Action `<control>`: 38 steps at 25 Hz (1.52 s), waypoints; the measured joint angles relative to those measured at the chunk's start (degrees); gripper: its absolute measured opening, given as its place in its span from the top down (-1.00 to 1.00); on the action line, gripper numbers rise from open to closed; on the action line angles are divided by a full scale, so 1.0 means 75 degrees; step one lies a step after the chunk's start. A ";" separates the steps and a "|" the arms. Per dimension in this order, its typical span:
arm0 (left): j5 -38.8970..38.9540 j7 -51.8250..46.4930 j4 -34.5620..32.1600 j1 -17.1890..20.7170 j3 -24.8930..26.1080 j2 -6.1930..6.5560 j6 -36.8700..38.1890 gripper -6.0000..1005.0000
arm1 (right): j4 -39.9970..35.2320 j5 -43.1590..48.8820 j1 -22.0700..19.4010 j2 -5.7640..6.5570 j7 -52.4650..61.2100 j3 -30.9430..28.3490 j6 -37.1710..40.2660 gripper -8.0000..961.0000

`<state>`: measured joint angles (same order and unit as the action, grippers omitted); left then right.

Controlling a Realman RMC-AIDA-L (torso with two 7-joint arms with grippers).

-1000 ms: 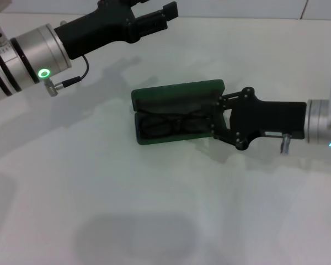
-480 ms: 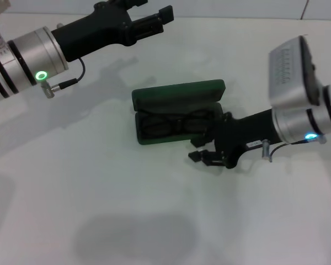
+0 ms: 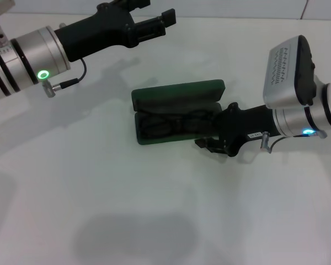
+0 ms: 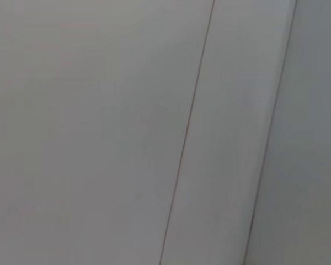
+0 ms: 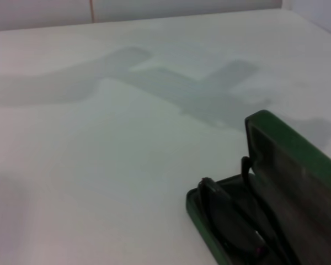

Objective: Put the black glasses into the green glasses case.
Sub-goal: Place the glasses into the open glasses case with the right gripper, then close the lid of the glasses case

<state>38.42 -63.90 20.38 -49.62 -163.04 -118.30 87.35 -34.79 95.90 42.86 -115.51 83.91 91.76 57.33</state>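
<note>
The green glasses case lies open in the middle of the table, its lid tilted back toward the far side. The black glasses lie folded inside its base. My right gripper sits low at the case's right end, close to its front corner, with the wrist rolled over. In the right wrist view the case's lid and the glasses fill the near corner. My left gripper hangs open and empty high above the table's far left, well away from the case.
A white table spreads all around the case. A wall seam runs along the far edge. The left wrist view holds only a pale panel with seams.
My right gripper moved down from above the case's right end, rolled its wrist, dropped back toward me, then edged in again beside the case's front corner. The left arm barely shifted.
</note>
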 joint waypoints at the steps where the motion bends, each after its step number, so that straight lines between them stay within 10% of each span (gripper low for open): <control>1: -0.0003 0.0000 0.0000 -0.0009 0.0000 0.0000 -0.0064 -0.77 | -0.0021 -0.0018 -0.0016 -0.0010 -0.0028 -0.0002 -0.0048 0.39; 14: -0.0099 0.0004 -0.0011 -0.0091 0.0001 -0.0033 -0.0129 -0.77 | -0.0693 -0.0130 -0.0549 -0.0058 -0.0272 -0.0294 -0.0113 0.38; 28: -0.0101 0.0093 -0.0037 -0.0203 0.0001 -0.0082 -0.0127 -0.77 | 0.0034 -0.0521 0.0229 -0.0091 -0.0521 0.0135 -0.0726 0.38; 38: -0.0630 -0.0271 -0.0004 -0.0251 0.0001 0.0004 -0.0668 -0.77 | -0.1235 -0.0587 -0.1109 -0.0011 -0.0783 -0.1134 0.0267 0.37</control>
<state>33.69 -65.93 20.35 -51.50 -163.03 -118.27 82.34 -44.05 91.50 34.54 -115.59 78.03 83.26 59.33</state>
